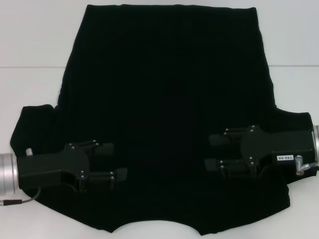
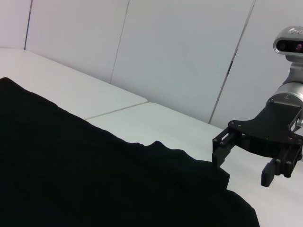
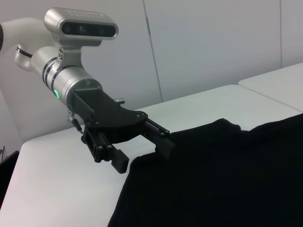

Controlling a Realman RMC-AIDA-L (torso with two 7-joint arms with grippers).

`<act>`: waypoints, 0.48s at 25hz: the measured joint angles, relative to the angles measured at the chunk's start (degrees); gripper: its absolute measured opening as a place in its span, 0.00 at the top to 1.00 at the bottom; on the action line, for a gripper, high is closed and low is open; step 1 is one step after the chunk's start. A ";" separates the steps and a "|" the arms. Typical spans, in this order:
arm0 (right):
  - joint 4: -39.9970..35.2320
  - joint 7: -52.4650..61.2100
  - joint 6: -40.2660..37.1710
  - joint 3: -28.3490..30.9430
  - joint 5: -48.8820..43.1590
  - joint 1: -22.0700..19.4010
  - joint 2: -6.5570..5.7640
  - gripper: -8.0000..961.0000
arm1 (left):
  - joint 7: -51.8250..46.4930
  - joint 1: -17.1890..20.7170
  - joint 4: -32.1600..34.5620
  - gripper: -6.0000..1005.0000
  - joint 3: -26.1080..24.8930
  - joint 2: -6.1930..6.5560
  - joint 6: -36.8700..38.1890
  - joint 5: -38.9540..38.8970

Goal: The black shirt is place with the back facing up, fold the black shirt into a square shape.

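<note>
White table (image 1: 35, 40), pale panelled wall (image 2: 180, 52)

Black claws (image 1: 115, 162) (image 1: 215, 152), silver wrists, thin cables

bright, even light; faint shadows

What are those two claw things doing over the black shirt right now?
Left pincer and right pincer both open, above the shirt near its sleeves. Black shirt flat on the white table, unfolded. Nothing in the way.
</note>
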 joint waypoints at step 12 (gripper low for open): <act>0.46 0.96 0.37 0.21 0.36 -0.58 -0.42 0.20 | 0.00 0.05 -0.04 0.14 -0.02 0.00 -0.04 0.19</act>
